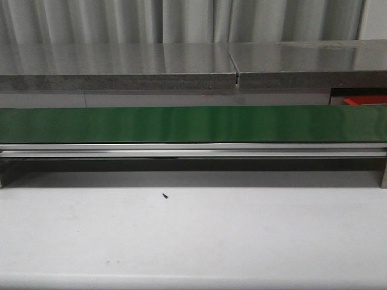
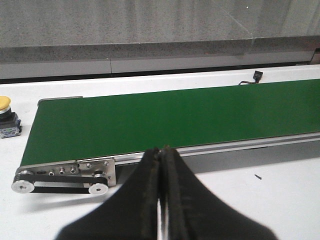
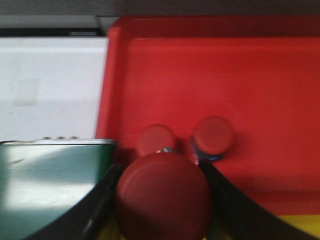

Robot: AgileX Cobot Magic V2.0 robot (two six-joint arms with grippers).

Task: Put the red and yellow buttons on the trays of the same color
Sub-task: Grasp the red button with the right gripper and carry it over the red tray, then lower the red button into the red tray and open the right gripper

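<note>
In the right wrist view my right gripper (image 3: 162, 200) is shut on a red button (image 3: 162, 192) and holds it over the near edge of the red tray (image 3: 225, 70). Two more red buttons (image 3: 155, 139) (image 3: 214, 134) lie in that tray. A strip of yellow tray (image 3: 295, 225) shows beside the red one. In the left wrist view my left gripper (image 2: 161, 152) is shut and empty, above the white table near the green belt (image 2: 175, 115). A yellow button (image 2: 5, 116) on a dark base stands on the table off the belt's end. Neither gripper shows in the front view.
The green conveyor belt (image 1: 193, 124) runs across the front view with an aluminium rail below it. A grey counter (image 1: 121, 60) stands behind it. A small dark speck (image 1: 164, 195) lies on the white table (image 1: 193, 241). A corner of the red tray (image 1: 366, 99) shows at the far right.
</note>
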